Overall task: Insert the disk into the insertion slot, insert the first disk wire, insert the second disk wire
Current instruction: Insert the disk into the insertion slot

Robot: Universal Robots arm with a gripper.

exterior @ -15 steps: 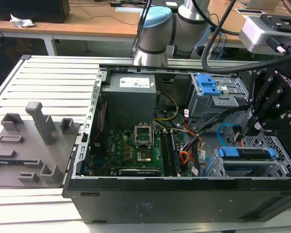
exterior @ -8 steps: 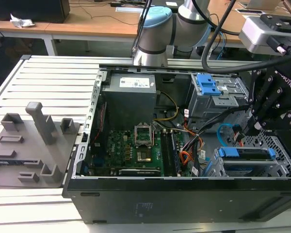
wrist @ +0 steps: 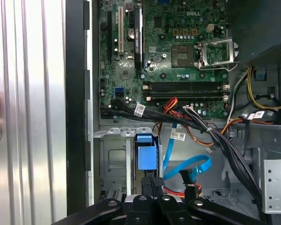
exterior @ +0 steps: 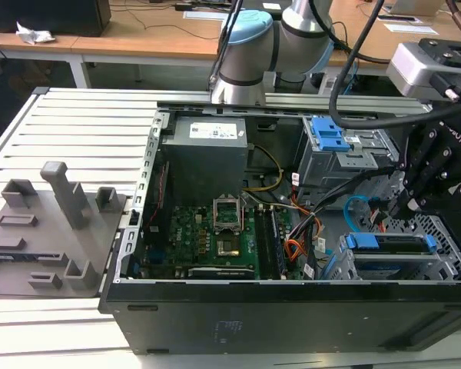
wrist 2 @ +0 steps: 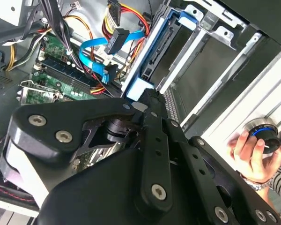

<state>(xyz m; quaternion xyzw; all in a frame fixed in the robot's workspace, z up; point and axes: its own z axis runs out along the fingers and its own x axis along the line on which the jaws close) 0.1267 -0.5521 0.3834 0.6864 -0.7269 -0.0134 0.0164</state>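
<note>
The disk (exterior: 389, 245), silver in its blue carrier, lies inside the insertion slot (exterior: 439, 231), a perforated grey cage at the case's corner on the exterior view's right. My gripper (exterior: 400, 206) hangs just above the carrier's inner end, fingers closed together with nothing between them. In both wrist views the fingertips (wrist 2: 147, 97) (wrist: 154, 182) sit against the carrier's blue end tab (wrist: 146, 156) (wrist 2: 141, 86). A loose blue data wire (wrist 2: 99, 57) (wrist: 189, 166) loops beside the tab. A black plug on red and yellow wires (wrist 2: 118, 40) hangs free near it.
The open computer case (exterior: 215, 327) lies on a slatted metal table (exterior: 77, 123). A grey box with a blue latch (exterior: 330, 138) stands behind the cage. The motherboard (wrist: 178, 56) and cable bundles (wrist: 215, 136) fill the middle. A person's hand (wrist 2: 253, 152) grips a knob outside the case wall.
</note>
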